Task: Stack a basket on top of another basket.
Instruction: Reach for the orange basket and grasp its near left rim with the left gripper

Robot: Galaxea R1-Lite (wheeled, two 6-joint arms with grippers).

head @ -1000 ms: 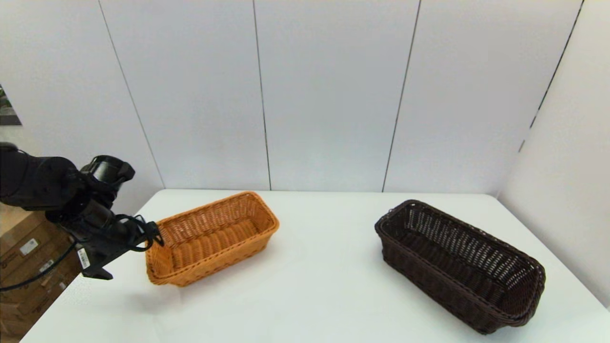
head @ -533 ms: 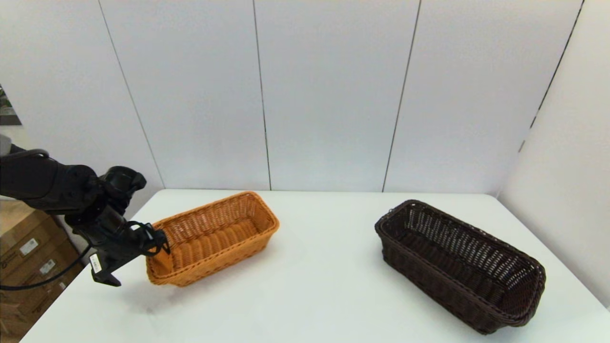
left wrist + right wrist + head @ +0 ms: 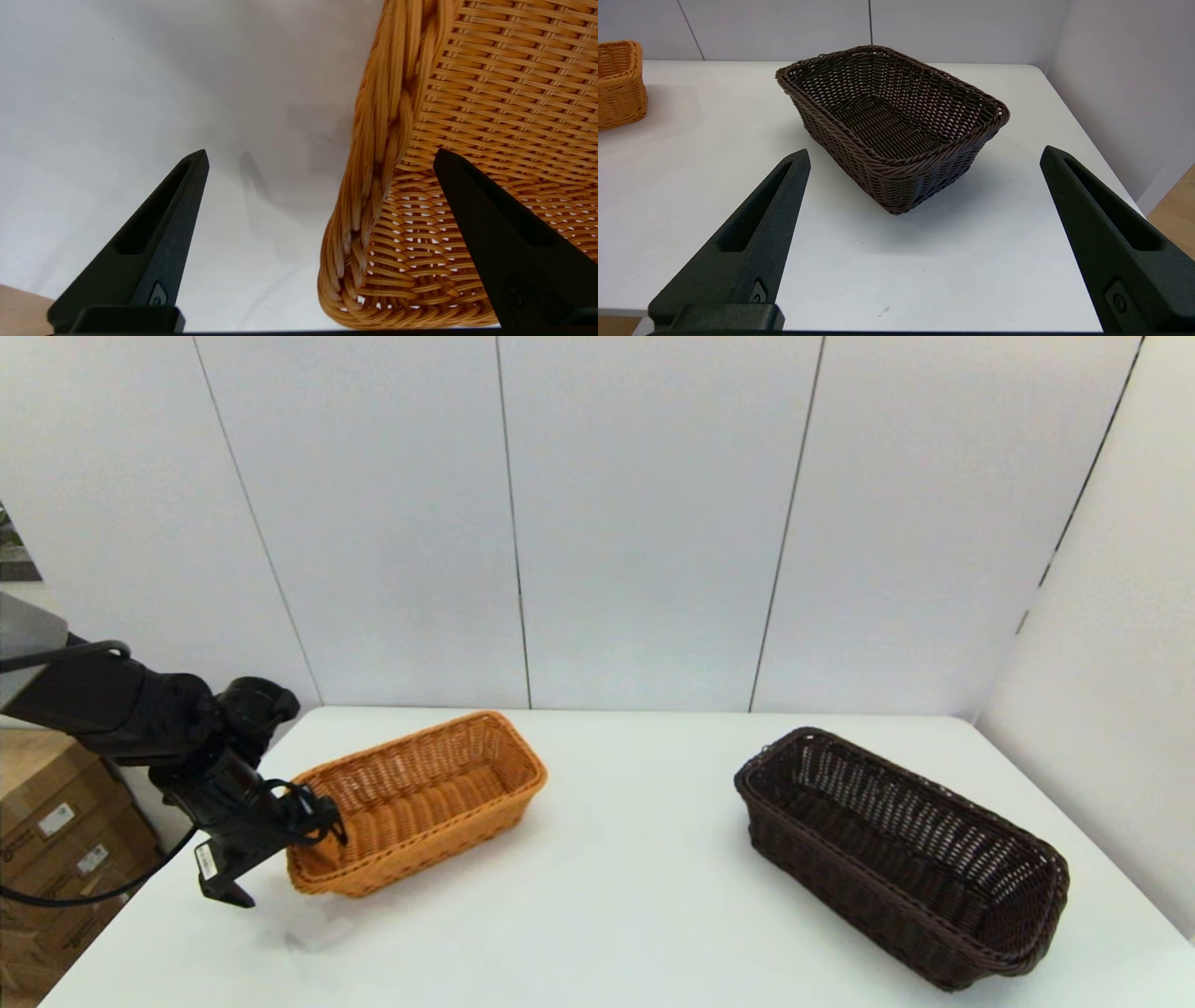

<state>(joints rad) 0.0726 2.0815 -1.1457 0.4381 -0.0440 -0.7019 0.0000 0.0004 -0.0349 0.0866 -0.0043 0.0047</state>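
Left arm: reaches in over the table's (image 3: 607,915) left edge, angled down toward the orange basket's near end.
Left gripper (image 3: 320,158): released, fingers spread wide, straddling the near-left corner of the orange basket's rim; one finger inside, one outside over bare table.
Right gripper (image 3: 924,156): released, fingers wide, hanging at the near edge, well short of the dark basket.
Orange basket (image 3: 420,803): on the table's left half, long axis running from near-left to far-right.
Dark basket (image 3: 901,854): on the right half, well apart, long axis running from far-left to near-right toward the right edge.
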